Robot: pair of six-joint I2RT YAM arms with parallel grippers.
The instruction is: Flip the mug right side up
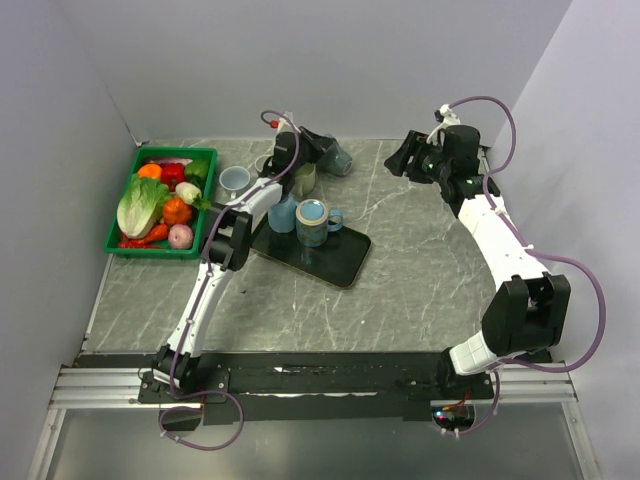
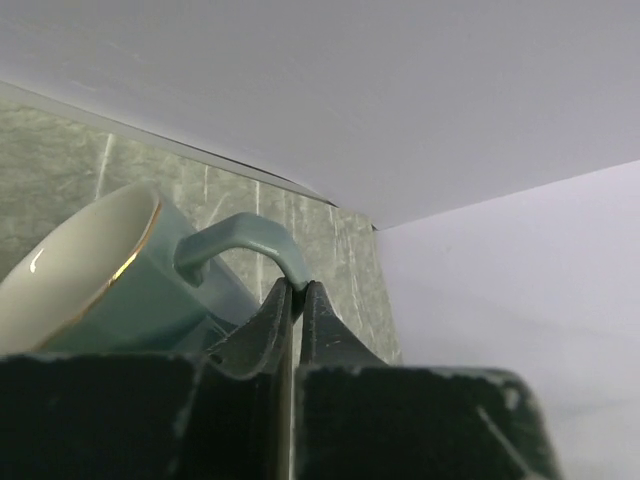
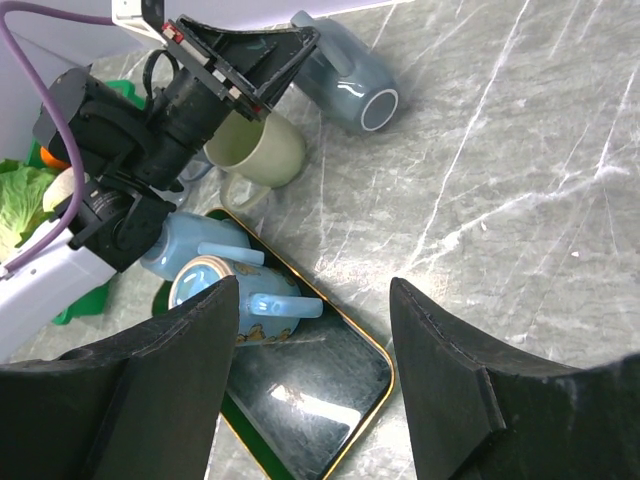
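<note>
Over at the back of the tabletop, close to the wall, the teal mug is tipped on its side, its cream inside and gold rim facing the left wrist camera. The left tool is shut against the mug's handle, which is right at the fingertips but not held. The right tool hangs spread wide and holding nothing (well apart from the mug, off to the right). A cream mug stands just beside the dark tray.
</note>
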